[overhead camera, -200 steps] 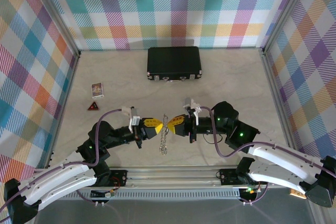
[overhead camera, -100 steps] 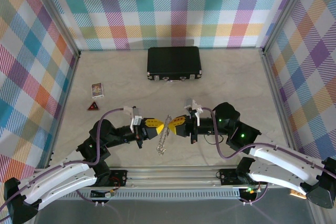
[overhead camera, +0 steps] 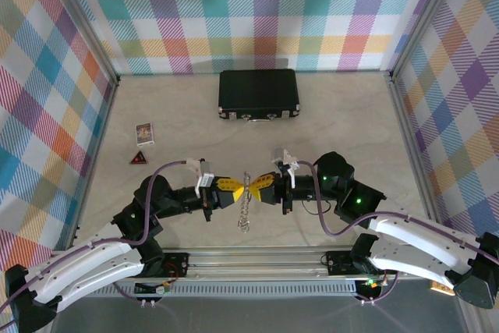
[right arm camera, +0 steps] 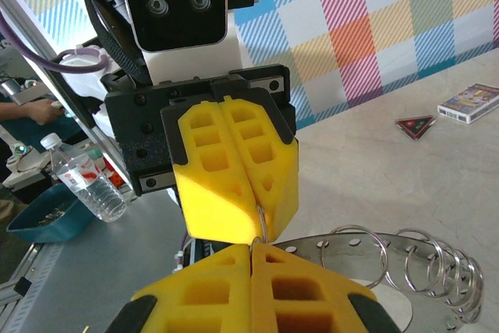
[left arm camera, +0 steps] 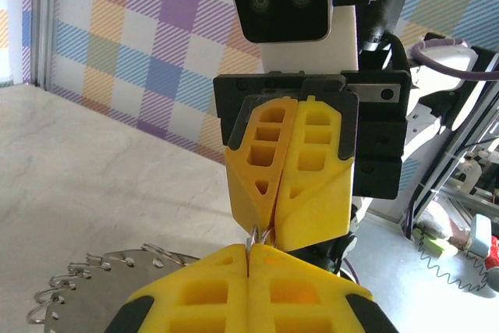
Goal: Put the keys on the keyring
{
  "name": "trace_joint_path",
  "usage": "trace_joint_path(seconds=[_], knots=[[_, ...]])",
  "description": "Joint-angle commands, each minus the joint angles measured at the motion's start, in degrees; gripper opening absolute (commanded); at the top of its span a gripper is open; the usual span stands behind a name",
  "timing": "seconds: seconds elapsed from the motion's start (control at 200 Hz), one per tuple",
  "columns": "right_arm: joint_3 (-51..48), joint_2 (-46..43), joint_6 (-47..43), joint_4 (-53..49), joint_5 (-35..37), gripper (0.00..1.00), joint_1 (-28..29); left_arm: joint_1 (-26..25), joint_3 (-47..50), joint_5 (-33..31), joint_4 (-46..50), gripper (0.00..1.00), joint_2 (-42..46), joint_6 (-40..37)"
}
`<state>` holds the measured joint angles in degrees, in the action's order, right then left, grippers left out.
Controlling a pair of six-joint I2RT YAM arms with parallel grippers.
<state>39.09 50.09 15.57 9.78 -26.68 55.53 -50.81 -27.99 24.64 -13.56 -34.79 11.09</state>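
Observation:
My two grippers meet tip to tip above the table's near middle, the left gripper (overhead camera: 241, 187) and the right gripper (overhead camera: 253, 185), both shut. Pinched between their yellow tips is a thin wire loop, the keyring (left arm camera: 265, 238) (right arm camera: 262, 222). From that point a metal disc with rings along its edge hangs toward the table. In the left wrist view my left gripper (left arm camera: 250, 250) faces the right one's fingers (left arm camera: 312, 185), with the ringed disc at lower left. In the right wrist view my right gripper (right arm camera: 251, 246) faces the left fingers (right arm camera: 226, 185), with the ringed disc at lower right.
A black case (overhead camera: 258, 93) lies at the back centre. A small card box (overhead camera: 145, 133) and a red triangle (overhead camera: 139, 158) sit at the left. The metal rail (overhead camera: 249, 259) runs along the near edge, and plaid walls close in three sides.
Both grippers have barely moved, still tip to tip. The hanging ringed disc swayed a little. Neither grip changed.

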Motion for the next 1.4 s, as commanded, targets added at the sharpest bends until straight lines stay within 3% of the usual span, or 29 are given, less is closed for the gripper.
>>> trace_joint_path(seconds=[0.0, 1.395], knots=[[1.17, -0.61, -1.47, 2.53, -3.86, 0.0, 0.44, 0.53, -2.25, 0.02, 0.93, 0.0, 0.14, -1.33], [1.42, -4.31, -7.76, -6.18, -6.7, 0.0, 0.41, 0.53, -3.21, -1.62, -3.66, 0.0, 0.16, 1.82]])
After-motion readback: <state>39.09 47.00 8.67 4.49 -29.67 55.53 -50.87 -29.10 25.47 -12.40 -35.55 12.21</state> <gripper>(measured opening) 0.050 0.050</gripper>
